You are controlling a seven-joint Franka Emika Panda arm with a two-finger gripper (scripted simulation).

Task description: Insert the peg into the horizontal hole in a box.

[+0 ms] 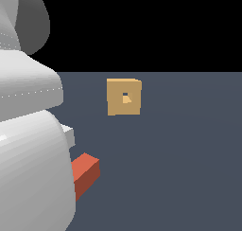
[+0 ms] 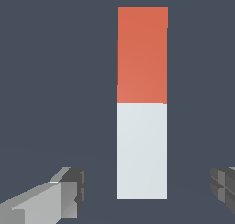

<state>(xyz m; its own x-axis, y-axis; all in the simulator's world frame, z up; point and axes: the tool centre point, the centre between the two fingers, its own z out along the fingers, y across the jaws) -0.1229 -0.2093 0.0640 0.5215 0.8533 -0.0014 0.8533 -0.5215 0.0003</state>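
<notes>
The peg [image 2: 142, 103] lies flat on the grey floor, one half red-orange and the other white. In the wrist view my gripper [image 2: 147, 191] hovers above its white end, open, with one finger [image 2: 69, 191] on each side and clear gaps to the bar. In the exterior view only the peg's red end [image 1: 86, 172] shows, poking out from behind the arm; the gripper is mostly hidden there. The tan box [image 1: 124, 97] stands farther back on the floor, apart from the peg. Its small dark hole [image 1: 125, 97] faces the exterior camera.
The white arm body [image 1: 28, 145] fills the exterior view's left side and hides most of the peg. The floor is dark grey-blue [image 1: 189, 154], with a black background above it.
</notes>
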